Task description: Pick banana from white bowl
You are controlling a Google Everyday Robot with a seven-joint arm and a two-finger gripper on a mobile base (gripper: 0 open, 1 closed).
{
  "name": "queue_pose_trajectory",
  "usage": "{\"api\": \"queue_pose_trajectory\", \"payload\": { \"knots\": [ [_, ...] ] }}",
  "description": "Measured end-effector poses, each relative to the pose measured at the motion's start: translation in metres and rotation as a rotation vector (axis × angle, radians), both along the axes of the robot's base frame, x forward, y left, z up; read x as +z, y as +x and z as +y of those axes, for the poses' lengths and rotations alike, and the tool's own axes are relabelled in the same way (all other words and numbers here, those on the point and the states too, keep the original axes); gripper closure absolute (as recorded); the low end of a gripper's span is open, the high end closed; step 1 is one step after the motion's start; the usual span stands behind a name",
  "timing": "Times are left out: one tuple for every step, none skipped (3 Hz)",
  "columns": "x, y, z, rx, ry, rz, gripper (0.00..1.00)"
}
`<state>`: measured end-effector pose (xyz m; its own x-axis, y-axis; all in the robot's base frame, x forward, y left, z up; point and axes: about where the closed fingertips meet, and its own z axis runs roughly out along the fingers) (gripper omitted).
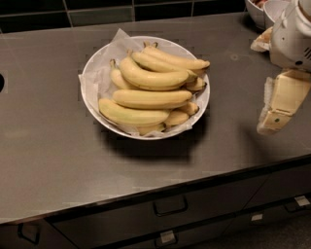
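Note:
The wide white bowl (pixel 92 73), lined with crinkled white paper, stands in the middle of the dark counter and holds a pile of several yellow bananas. The plump, strongly curved banana (pixel 153 78) lies on top of the pile near the middle, its short stem pointing to the back left. Two long, gently curved bananas lie across the front of the bowl below it. My gripper (pixel 279 104) hangs over the counter's right end, well right of the bowl and apart from it, below the white wrist housing (pixel 291 36). It holds nothing.
Smaller white bowls (pixel 265 9) sit at the back right corner. The counter's front edge runs above drawers with metal handles (pixel 170 206). A dark tiled wall backs the counter. A dark round opening (pixel 1 82) shows at the left edge.

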<state>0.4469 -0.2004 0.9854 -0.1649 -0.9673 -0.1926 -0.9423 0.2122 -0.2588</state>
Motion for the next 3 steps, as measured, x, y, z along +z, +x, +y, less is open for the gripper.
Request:
{"api": "queue_pose_trajectory", "payload": {
  "knots": [
    [0.008,0.012,0.029,0.096,-0.016,0.009,0.0],
    [0.013,0.024,0.059,0.19,-0.026,0.02,0.0],
    [0.013,0.037,0.082,0.249,-0.016,0.029,0.18]
  ]
}}
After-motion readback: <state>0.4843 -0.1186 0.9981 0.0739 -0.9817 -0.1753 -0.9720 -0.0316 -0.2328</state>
